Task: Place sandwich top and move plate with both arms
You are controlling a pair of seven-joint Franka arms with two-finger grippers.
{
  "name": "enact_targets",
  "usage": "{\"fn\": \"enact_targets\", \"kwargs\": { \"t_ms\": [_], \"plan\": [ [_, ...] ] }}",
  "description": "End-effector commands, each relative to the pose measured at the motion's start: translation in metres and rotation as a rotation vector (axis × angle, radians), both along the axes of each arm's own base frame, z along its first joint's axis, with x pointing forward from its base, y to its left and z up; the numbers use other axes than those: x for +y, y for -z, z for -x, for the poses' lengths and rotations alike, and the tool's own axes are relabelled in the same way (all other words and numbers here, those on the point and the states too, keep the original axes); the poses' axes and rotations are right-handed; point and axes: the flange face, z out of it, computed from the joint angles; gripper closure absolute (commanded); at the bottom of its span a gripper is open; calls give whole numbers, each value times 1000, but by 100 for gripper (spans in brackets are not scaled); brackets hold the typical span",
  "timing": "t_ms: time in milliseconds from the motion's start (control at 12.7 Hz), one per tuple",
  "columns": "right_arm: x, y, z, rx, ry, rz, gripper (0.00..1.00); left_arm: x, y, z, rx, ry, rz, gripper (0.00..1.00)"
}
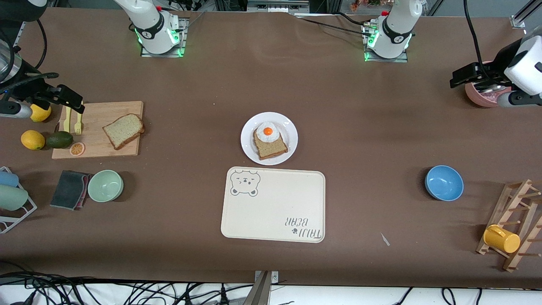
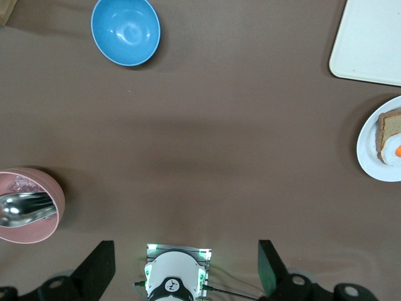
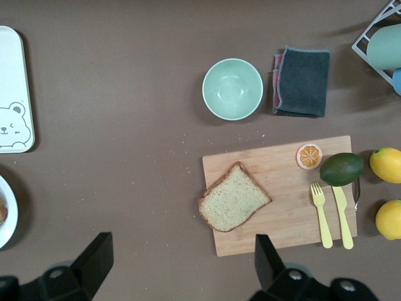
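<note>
Front view shows nothing done yet; the sandwich top (image 1: 123,130) lies on the cutting board (image 1: 97,146) toward the right arm's end; the plate (image 1: 289,130) sits mid-table, farther than the tray (image 1: 275,212); the right gripper (image 3: 182,251) over the board and the left gripper (image 2: 187,254) above the pink bowl (image 2: 53,210) both hang empty, fingers spread.

A tan-brown sandwich top (image 1: 123,131) with a darker crust is seen on a pale wooden board (image 1: 98,146). The plate (image 1: 288,127) is white; an egg (image 1: 267,131) of white with an orange yolk is carried on its bread. A grey bear outline is printed on the cream tray (image 1: 275,212). One bowl (image 1: 444,182) is blue, another (image 1: 105,185) mint green, and a third (image 2: 28,205) pink, perhaps with silver inside.
</note>
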Motion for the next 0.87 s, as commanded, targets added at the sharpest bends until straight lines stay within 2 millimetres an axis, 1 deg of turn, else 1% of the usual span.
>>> {"fn": "enact_targets", "kwargs": {
  "t_ms": [0, 473, 789],
  "plan": [
    [0, -6, -1, 11, 0, -2, 0, 9, -6, -6, 7, -21, -22, 0],
    [0, -5, -1, 11, -4, -2, 0, 16, -6, -6, 10, -43, 10, 0],
    [3, -5, 0, 20, -10, -1, 0, 18, 14, -8, -19, -54, 9, 0]
  ]
}}
